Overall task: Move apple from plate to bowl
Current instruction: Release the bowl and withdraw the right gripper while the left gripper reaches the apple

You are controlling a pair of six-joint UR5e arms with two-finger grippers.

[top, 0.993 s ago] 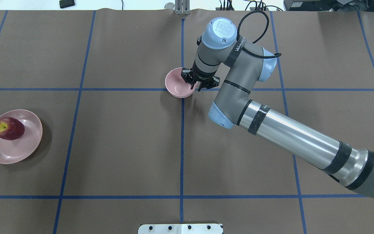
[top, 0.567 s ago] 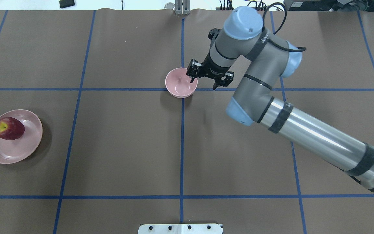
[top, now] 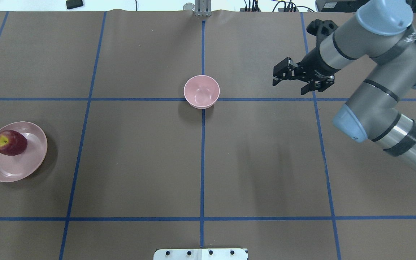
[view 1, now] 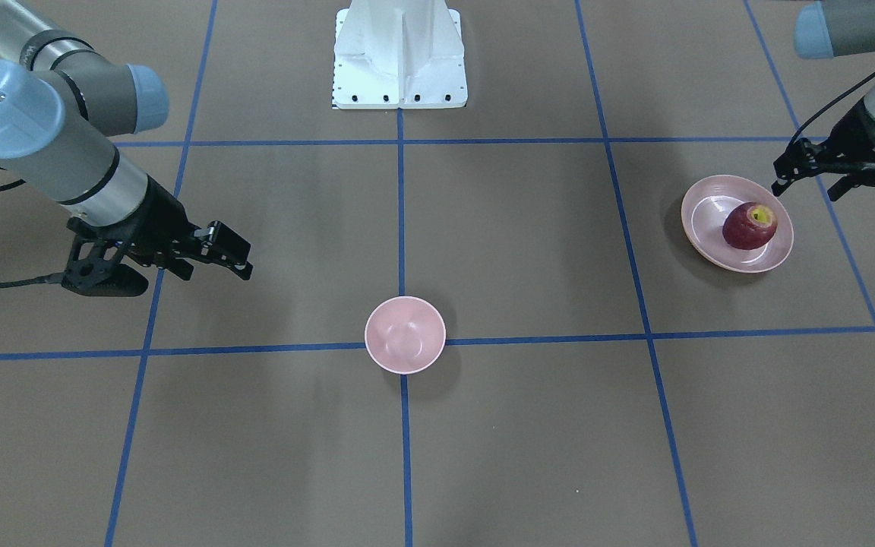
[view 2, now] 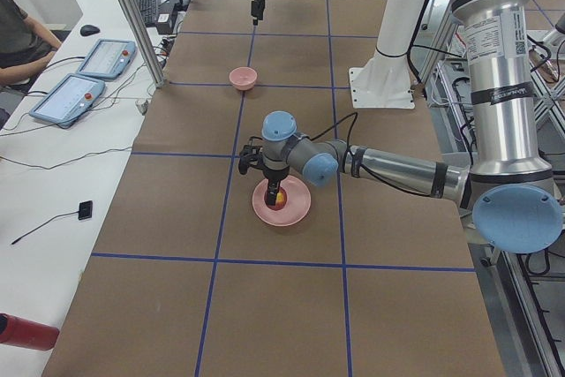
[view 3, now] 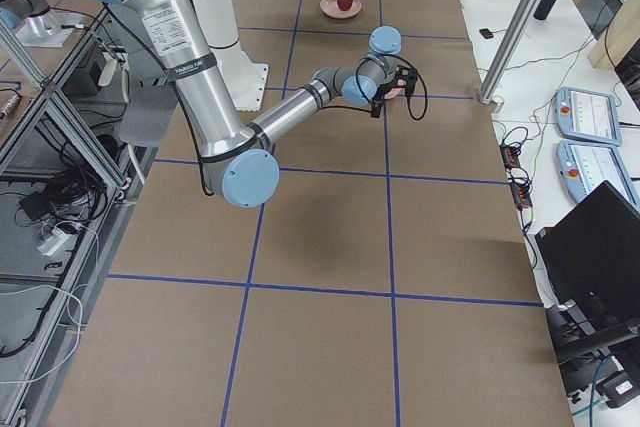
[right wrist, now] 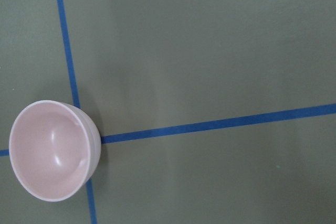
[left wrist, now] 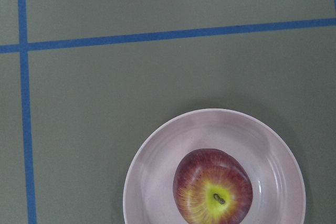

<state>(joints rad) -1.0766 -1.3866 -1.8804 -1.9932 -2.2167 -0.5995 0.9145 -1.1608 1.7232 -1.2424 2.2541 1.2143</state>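
From the front, the apple (view 1: 749,226) lies on the plate (view 1: 699,203), toward its 3 o'clock side. The left gripper (view 1: 803,188) hangs at the plate's 1 o'clock, jaws spread, holding nothing. The bowl (view 1: 405,334) stands on a blue line crossing. The right gripper (view 1: 213,267) is at its 10 o'clock, well apart, jaws wide and bare.

From overhead, the apple (top: 11,143) sits in the plate's (top: 24,169) 10 o'clock part. The bowl (top: 201,91) is far off at 2 o'clock, and the right gripper (top: 289,87) is at the bowl's 3 o'clock.

From the left end, the left gripper (view 2: 269,178) seems to hang right over the apple, though the angle leaves me unsure.

The left wrist camera shows the apple (left wrist: 212,195) stem-up on the plate (left wrist: 157,182), at the picture's 6 o'clock.

The right wrist camera shows the bowl (right wrist: 50,158) at 8 o'clock.
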